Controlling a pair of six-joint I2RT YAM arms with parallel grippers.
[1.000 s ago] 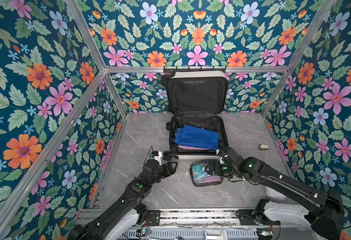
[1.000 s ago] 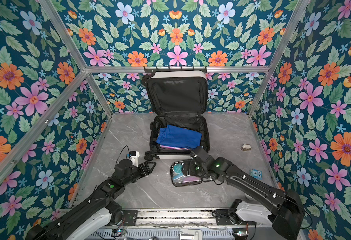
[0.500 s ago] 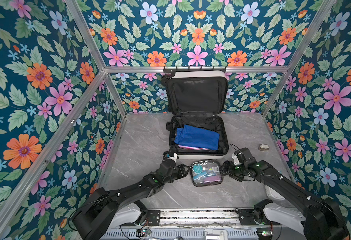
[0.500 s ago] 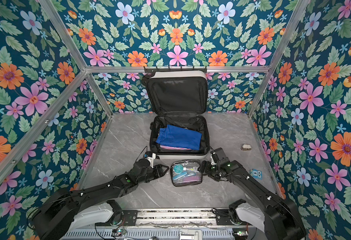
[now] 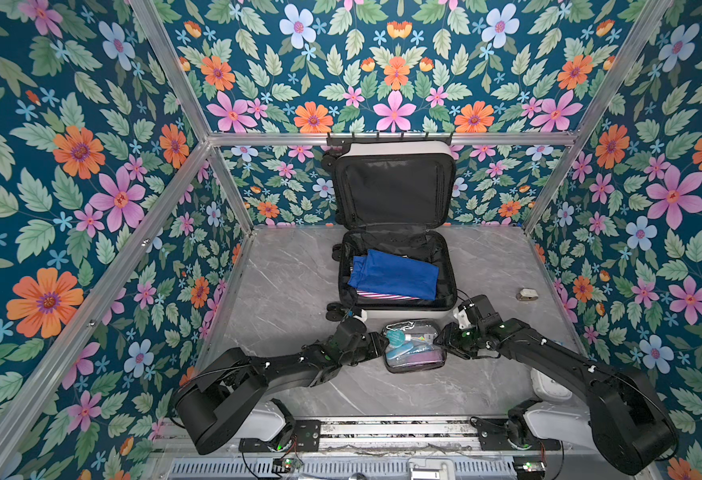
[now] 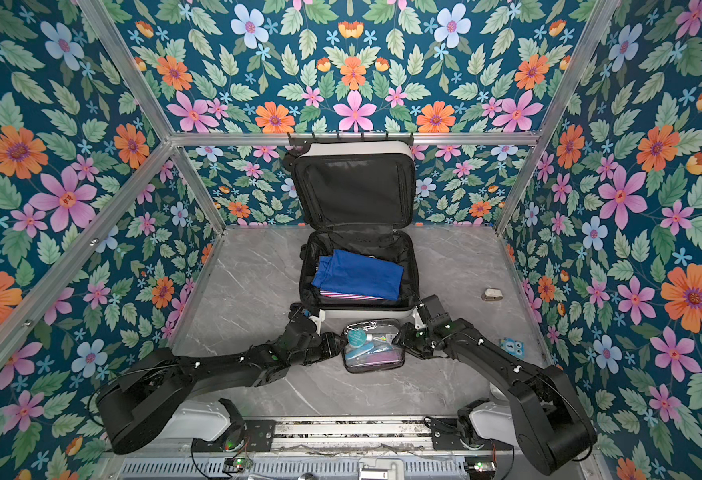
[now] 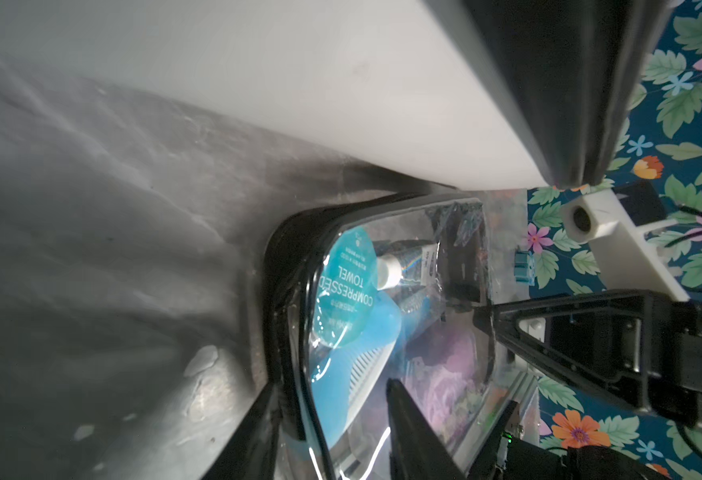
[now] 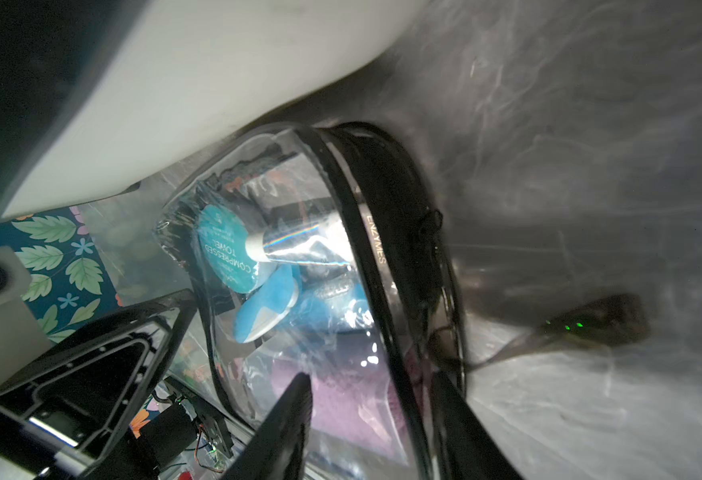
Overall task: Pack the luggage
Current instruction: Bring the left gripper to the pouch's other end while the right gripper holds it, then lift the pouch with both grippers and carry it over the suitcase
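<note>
In the left wrist view the left gripper's fingers straddle the black edge of the clear toiletry pouch. The right gripper's fingers straddle its opposite edge. Both pairs are part-way apart, and I cannot tell whether they pinch. A second ago, in the top views, the left gripper hung off to the pouch's left and the right one sat at its upper right. The pouch has stayed put at lower centre, just below the luggage, which lies open at the centre of the frame on the grey table holding a blue garment.
</note>
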